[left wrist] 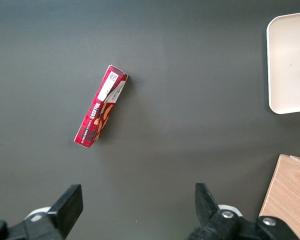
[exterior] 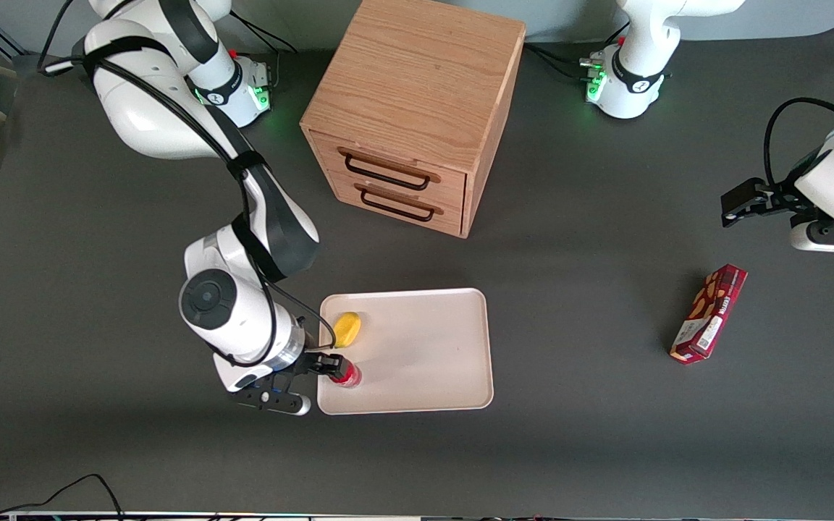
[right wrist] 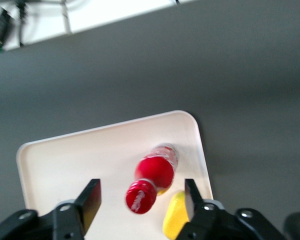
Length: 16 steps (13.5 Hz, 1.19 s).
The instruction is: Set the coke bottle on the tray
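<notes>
The coke bottle (right wrist: 152,175), red with a red cap, stands on the cream tray (right wrist: 80,160) close to the corner nearest the working arm. In the front view only part of the coke bottle (exterior: 349,375) shows past the fingers, near the rim of the tray (exterior: 424,347). My right gripper (right wrist: 141,194) is open well above the tray, with one finger on each side of the bottle's cap. A gap shows between each finger and the cap. In the front view the gripper (exterior: 333,365) hangs over that same tray corner.
A yellow item (exterior: 347,329) lies on the tray beside the bottle, farther from the front camera. A wooden drawer cabinet (exterior: 410,116) stands farther back. A dark-red snack box (exterior: 709,312) lies on the table toward the parked arm's end.
</notes>
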Tool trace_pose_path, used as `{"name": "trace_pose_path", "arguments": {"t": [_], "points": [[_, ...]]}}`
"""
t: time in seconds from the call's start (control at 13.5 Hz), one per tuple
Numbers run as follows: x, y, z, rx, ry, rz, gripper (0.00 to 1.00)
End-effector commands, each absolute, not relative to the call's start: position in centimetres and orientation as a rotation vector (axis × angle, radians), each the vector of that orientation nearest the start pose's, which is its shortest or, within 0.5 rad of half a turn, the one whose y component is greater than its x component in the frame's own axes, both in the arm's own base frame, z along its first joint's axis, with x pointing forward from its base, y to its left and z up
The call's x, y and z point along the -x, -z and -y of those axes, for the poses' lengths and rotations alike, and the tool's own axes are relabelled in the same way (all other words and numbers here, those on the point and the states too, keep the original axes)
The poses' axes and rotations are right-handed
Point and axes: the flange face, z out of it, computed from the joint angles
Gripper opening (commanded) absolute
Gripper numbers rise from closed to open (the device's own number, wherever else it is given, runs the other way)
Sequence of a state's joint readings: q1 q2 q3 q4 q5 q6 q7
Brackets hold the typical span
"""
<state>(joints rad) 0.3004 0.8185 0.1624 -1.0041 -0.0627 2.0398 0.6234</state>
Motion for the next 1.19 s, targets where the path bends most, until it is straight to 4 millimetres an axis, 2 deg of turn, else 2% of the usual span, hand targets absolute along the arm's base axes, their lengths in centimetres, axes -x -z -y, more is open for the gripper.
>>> {"name": "trace_pose_path", "arguments": {"t": [0.0,0.07,0.15,0.22,0.3,0.37,0.44,0.59,0.67,0.74,0.89,1.04,1.11], "points": [[-70.6,-50.8,-29.4,2.913,0.426,-0.294,1.00],[-69.1,-53.7,-28.9,2.925,0.434,-0.271,1.00],[-66.8,-56.7,-27.8,2.966,0.383,-0.267,1.00],[-64.8,-58.7,-25.8,3.008,0.330,-0.286,1.00],[-62.5,-60.3,-23.9,3.059,0.277,-0.234,1.00],[-59.4,-61.8,-20.1,3.111,0.261,-0.132,1.00],[-57.0,-62.5,-17.4,3.133,0.260,-0.135,1.00],[-52.9,-63.1,-13.8,3.155,0.278,-0.111,1.00],[-51.3,-63.2,-12.3,3.165,0.287,-0.120,1.00],[-49.7,-63.3,-11.7,3.169,0.303,-0.134,1.00],[-47.9,-63.9,-11.2,3.143,0.302,-0.156,1.00],[-49.0,-65.4,-10.6,3.085,0.304,-0.211,1.00],[-50.3,-65.9,-10.0,3.055,0.290,-0.228,1.00]]}}
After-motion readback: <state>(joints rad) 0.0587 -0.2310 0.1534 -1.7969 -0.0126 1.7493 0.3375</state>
